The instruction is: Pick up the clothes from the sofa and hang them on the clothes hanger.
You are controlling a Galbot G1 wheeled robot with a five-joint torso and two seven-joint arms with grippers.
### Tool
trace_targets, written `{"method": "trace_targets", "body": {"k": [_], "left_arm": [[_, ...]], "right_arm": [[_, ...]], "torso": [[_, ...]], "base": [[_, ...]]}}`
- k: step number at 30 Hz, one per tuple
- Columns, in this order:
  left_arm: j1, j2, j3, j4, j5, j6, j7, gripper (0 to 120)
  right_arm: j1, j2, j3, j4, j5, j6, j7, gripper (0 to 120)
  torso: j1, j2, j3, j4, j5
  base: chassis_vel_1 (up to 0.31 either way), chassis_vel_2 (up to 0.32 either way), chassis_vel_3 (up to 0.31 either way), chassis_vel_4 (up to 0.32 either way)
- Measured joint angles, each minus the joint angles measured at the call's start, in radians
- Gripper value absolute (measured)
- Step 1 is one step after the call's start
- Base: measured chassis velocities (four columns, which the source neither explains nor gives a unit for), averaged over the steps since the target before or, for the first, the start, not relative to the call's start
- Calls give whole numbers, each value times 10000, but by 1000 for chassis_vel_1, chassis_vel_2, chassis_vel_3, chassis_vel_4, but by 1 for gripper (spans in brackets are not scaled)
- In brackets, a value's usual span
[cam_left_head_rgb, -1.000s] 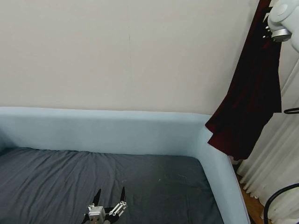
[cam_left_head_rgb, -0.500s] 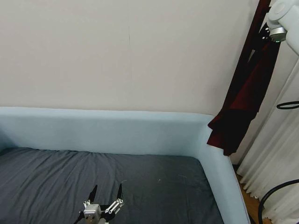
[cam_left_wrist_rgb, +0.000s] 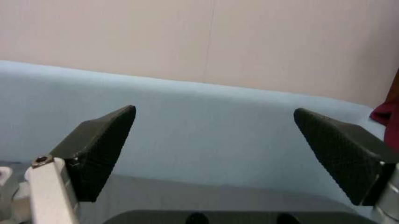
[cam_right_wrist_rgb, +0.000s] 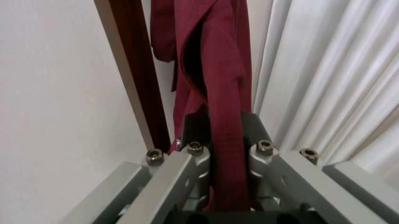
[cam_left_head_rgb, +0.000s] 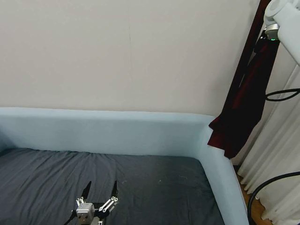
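Head view, from the left: the left gripper (cam_left_head_rgb: 101, 187) hovers well above the dark grey seat of the sofa (cam_left_head_rgb: 117, 133), its black fingers (cam_left_wrist_rgb: 100, 144) spread wide with nothing between them. Past the sofa's right-hand arm a dark red garment (cam_left_head_rgb: 243, 108) hangs down along a dark wooden stand post (cam_right_wrist_rgb: 134, 70), its hem dipping below the top of the backrest. High above that sofa corner the right gripper (cam_right_wrist_rgb: 224, 128) is clamped on the garment's cloth, with a white curtain (cam_left_head_rgb: 281, 159) beyond.
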Motion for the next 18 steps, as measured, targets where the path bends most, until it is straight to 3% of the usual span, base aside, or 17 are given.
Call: {"method": "trace_targets", "body": {"k": [12, 18], "left_arm": [[209, -437, 134, -128, 230, -138, 3, 100], [302, -515, 140, -179, 301, -207, -5, 100]], "right_arm": [[-374, -294, -164, 876, -9, 10, -168, 4], [-341, -621, -406, 1669, -237, 8, -390, 27]], "torso": [[0, 1, -1, 0, -2], [0, 0, -1, 4, -1]], "base": [[0, 0, 0, 0], [0, 0, 0, 0]]}}
